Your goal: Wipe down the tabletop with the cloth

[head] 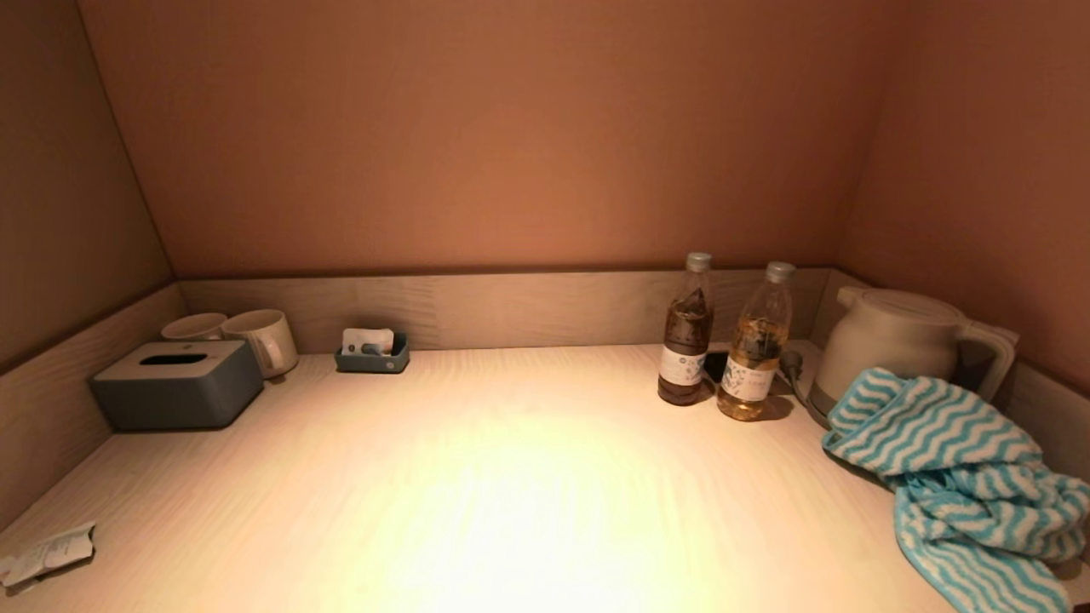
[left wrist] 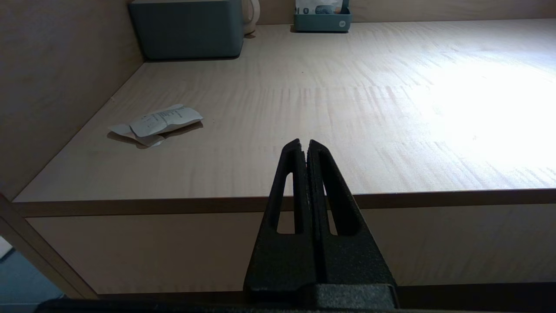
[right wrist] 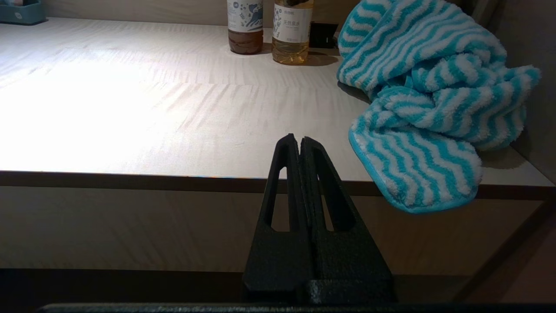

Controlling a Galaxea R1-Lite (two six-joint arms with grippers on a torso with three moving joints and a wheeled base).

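Note:
A teal-and-white striped cloth (head: 962, 477) lies bunched at the right end of the light wooden tabletop (head: 511, 477), partly against the kettle; one corner hangs over the front edge in the right wrist view (right wrist: 430, 104). My right gripper (right wrist: 299, 140) is shut and empty, held low in front of the table's front edge, left of the cloth's hanging corner. My left gripper (left wrist: 304, 144) is shut and empty, low in front of the table's front edge toward the left. Neither gripper shows in the head view.
A crumpled paper (head: 47, 553) lies near the front left. A grey tissue box (head: 177, 383), two mugs (head: 264, 339) and a small tray (head: 372, 353) stand at the back left. Two bottles (head: 685, 336) and a white kettle (head: 903, 336) stand at the back right. Walls enclose three sides.

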